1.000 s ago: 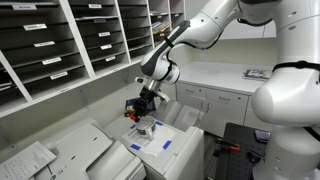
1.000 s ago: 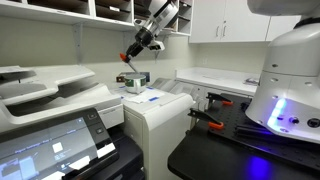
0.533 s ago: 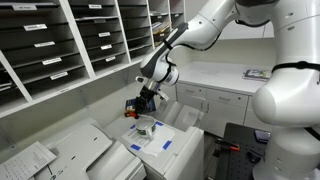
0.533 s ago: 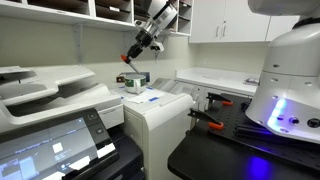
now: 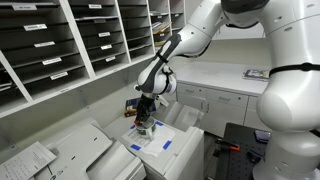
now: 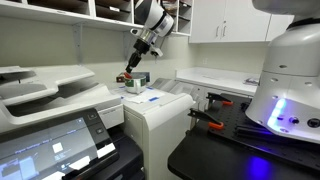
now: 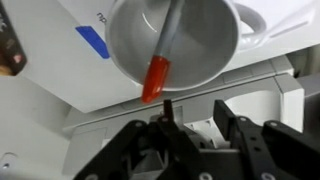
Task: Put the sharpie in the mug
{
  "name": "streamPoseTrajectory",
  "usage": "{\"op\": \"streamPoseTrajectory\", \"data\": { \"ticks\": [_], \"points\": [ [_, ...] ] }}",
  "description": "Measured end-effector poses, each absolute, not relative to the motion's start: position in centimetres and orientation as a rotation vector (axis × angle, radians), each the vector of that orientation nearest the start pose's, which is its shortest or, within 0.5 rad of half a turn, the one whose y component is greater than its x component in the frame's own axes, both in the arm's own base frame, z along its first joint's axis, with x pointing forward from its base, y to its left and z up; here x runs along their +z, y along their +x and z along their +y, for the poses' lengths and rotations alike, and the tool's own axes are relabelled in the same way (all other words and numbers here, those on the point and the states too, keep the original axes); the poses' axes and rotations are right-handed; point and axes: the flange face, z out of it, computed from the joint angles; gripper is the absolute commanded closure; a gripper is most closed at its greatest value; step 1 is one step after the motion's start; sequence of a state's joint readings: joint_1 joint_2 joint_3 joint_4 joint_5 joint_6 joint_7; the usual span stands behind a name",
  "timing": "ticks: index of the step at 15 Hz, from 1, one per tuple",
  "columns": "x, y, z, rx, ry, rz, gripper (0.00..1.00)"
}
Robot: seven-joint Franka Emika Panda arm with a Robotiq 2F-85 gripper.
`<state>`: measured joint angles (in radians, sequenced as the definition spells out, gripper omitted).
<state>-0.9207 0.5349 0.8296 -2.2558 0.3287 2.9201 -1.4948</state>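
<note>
In an exterior view, my black two-fingered tool (image 5: pixel 143 119) is hanging directly over the small pale whitish-grey round mug (image 5: pixel 144 129). It has come down from the higher, more sideways spot it held half a second ago, when a red speck was showing at its tip. The mug is standing on the white printer (image 5: pixel 160 152). Here I am counting one tool, one mug and four flat blue pieces (image 5: pixel 135 148). The pen is too small to pick out.

In an exterior view from the side, the tool (image 6: pixel 130 72) is likewise sitting lower than before, just above the mug (image 6: pixel 136 83). One flat blue piece (image 6: pixel 152 97) is lying near it on the printer (image 6: pixel 160 105).

In the wrist view, the sharpie (image 7: pixel 158 70), a slim marker pen with a red end and a grey barrel, is lying inside the mug (image 7: pixel 215 45). Its barrel is reaching across the grey interior, and its red end is leaning on the near rim, poking slightly past it. My tool (image 7: pixel 185 120) is spread wide below, released, with nothing between its fingers.

I am judging that the drop has just happened and the task is all but done. I cannot tell whether the pen is settling or tipping out. Here I am counting one sharpie, one mug and one flat blue piece (image 7: pixel 92 42) on the printer (image 7: pixel 60 95).
</note>
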Motion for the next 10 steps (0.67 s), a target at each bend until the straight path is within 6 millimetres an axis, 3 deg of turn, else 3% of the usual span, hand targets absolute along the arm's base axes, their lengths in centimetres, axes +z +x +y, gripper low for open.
{"op": "streamPoseTrajectory", "data": {
  "ticks": [3, 10],
  "points": [
    [23.4, 56.0, -6.3, -0.740, -2.693, -1.296, 0.00],
    [30.0, 51.6, -4.7, -0.383, -3.007, -1.175, 0.00]
  ]
}}
